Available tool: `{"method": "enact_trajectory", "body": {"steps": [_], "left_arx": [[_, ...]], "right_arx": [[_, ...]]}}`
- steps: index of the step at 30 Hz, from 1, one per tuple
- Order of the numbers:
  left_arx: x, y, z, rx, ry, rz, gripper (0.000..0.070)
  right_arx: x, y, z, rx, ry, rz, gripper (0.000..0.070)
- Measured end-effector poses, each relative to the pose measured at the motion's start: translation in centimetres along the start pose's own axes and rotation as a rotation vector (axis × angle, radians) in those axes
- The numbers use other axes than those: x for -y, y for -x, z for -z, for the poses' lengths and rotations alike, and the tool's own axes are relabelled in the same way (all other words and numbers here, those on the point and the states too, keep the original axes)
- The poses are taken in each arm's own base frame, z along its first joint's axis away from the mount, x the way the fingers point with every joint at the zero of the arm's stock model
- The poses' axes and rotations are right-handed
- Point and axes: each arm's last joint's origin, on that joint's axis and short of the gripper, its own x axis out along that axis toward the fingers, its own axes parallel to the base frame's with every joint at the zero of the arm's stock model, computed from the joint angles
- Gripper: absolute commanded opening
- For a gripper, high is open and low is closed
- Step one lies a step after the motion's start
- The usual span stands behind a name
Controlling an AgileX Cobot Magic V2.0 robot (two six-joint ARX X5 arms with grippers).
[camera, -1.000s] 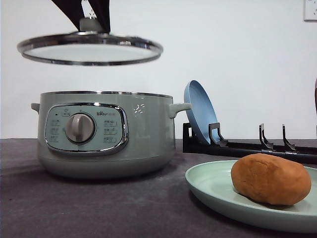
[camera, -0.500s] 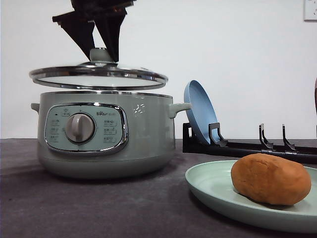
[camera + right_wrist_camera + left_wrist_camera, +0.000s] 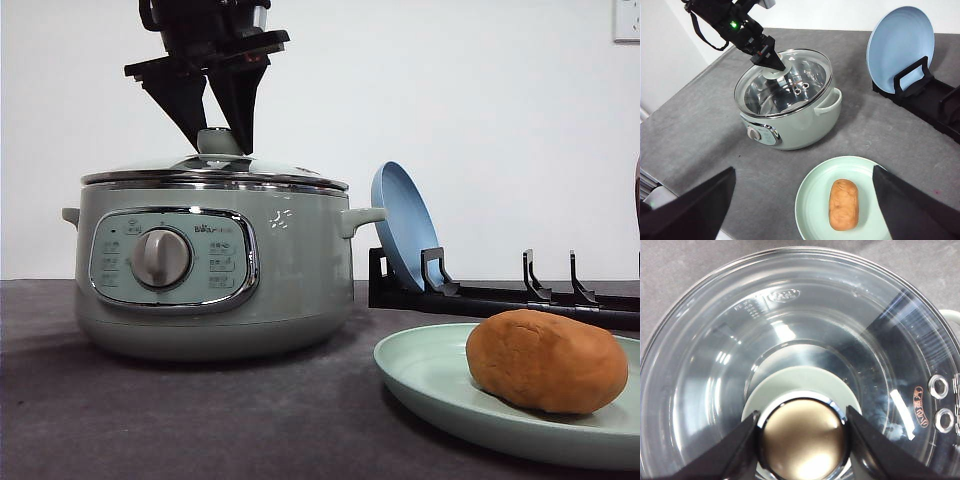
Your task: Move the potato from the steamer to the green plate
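A: Front view. We log the steamer (image 3: 213,270) on the dark bench (image 3: 180,420) with its glass lid (image 3: 215,170) seated on the rim. The potato (image 3: 546,361) lies in the green plate (image 3: 430,375), to the right of the steamer and apart from it. A blue plate (image 3: 402,225) stands on edge in a black rack (image 3: 500,295) behind.

B: Arm pose? We note the left gripper (image 3: 221,135) coming down from above, its fingers angled in on either side of the lid knob (image 3: 219,141).

A: Left wrist view. Through the lid (image 3: 790,340) we see bare metal in the pot, with no food that we can make out. The jaws of the left gripper (image 3: 804,432) are clamped on the brass-coloured knob (image 3: 804,437), one dark finger touching each side.

B: Right wrist view. Steamer (image 3: 790,107) lidded, left gripper (image 3: 774,67) on the knob. The potato (image 3: 843,204) lies lengthwise near the middle of the green plate (image 3: 810,200), near the steamer's front. Blue plate (image 3: 900,42) upright in the rack (image 3: 930,100).

A: The right gripper (image 3: 805,210) has its jaws wide apart, nothing between them, high above the plate.
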Motion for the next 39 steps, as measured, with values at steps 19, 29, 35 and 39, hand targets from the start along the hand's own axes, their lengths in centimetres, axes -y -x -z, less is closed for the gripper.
{"method": "enact_trajectory", "body": {"steps": [19,29,35,39], "left_arx": [[0.01,-0.52,-0.11,-0.005,0.000,0.000,0.0010],[0.01,-0.47,-0.05,-0.013,0.000,0.000,0.0027],[0.01,-0.47,-0.05,-0.014,0.000,0.000,0.0082],[0.01,-0.49,-0.06,-0.013,0.001,0.000,0.0299]], "right_arx": [[0.01,0.00,0.02,-0.002,0.000,0.000,0.0551],[0.01,0.00,0.02,-0.002,-0.001,0.001,0.0551],[0.01,0.00,0.02,-0.002,-0.001,0.001,0.0551],[0.01,0.00,0.02,-0.002,-0.001,0.001,0.0551]]}}
